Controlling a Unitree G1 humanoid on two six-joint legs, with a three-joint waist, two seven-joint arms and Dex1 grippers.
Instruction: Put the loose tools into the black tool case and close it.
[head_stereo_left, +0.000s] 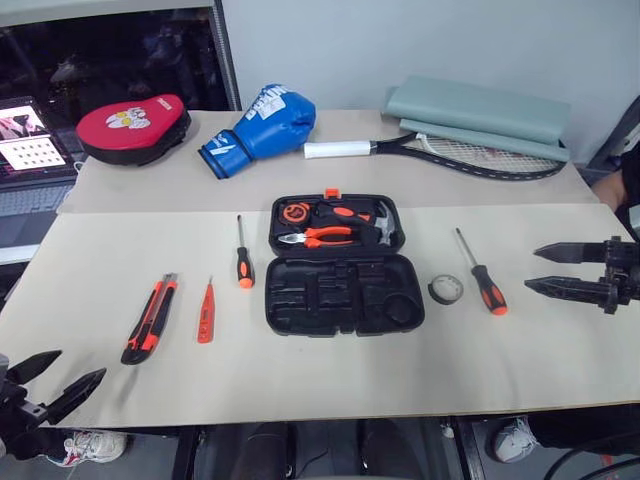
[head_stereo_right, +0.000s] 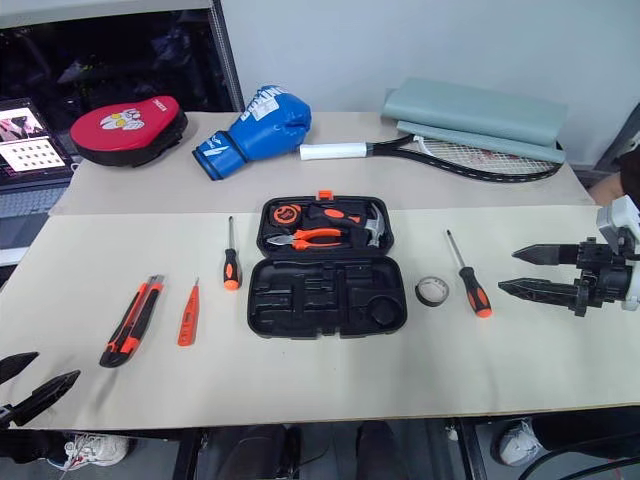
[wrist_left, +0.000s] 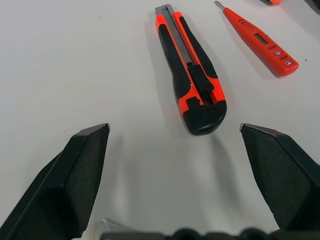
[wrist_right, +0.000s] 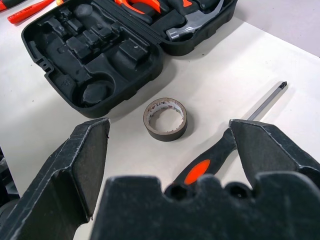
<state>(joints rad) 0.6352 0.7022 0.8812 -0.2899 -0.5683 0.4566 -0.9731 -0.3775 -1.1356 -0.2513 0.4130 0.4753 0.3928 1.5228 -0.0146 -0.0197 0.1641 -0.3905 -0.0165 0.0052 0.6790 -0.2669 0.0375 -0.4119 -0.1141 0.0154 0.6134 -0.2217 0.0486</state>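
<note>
The black tool case (head_stereo_left: 343, 293) lies open mid-table, its far half holding pliers and a hammer, its near half with bare moulded slots. Left of it lie a screwdriver (head_stereo_left: 242, 254), a slim orange tester pen (head_stereo_left: 206, 312) and an orange-black utility knife (head_stereo_left: 151, 317). On the case's right sit a black tape roll (head_stereo_left: 445, 289) and a second screwdriver (head_stereo_left: 482, 275). My left gripper (head_stereo_left: 55, 383) is open at the near left edge, short of the knife (wrist_left: 191, 85). My right gripper (head_stereo_left: 552, 270) is open at the right, facing the second screwdriver (wrist_right: 230, 141) and tape roll (wrist_right: 165, 119).
Along the back of the table lie a red punch pad (head_stereo_left: 133, 128), a blue boxing glove (head_stereo_left: 260, 130), a racket (head_stereo_left: 440, 152) and a folded grey-green mat (head_stereo_left: 480, 115). A person's sleeve shows at the far right edge (head_stereo_left: 625, 185).
</note>
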